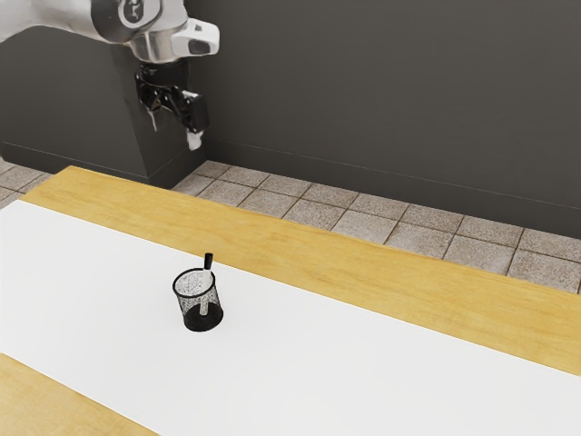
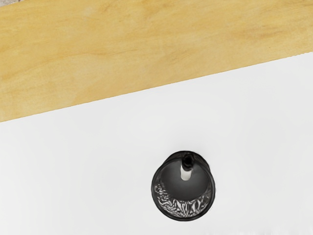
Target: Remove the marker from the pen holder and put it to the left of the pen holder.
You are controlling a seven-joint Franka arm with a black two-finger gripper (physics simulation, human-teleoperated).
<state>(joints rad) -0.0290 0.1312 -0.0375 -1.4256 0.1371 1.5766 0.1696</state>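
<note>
My gripper [image 1: 174, 132] hangs high at the exterior view's upper left, open, well above the table and apart from the pen holder. The round black mesh pen holder [image 1: 201, 319] stands upright on the white surface. A white marker with a black cap [image 1: 209, 262] leans inside it, its capped end poking above the rim. From above, in the wrist view, the pen holder [image 2: 183, 189] lies below the hand, and the cap of the marker [image 2: 188, 161] is close to the rim on the side toward the wooden strip.
A white sheet [image 1: 363, 363] runs along the wooden table [image 1: 418, 272], with bare wood on both sides of it. Beyond the table are a tiled floor [image 1: 363, 225] and a dark grey wall [image 1: 390, 91].
</note>
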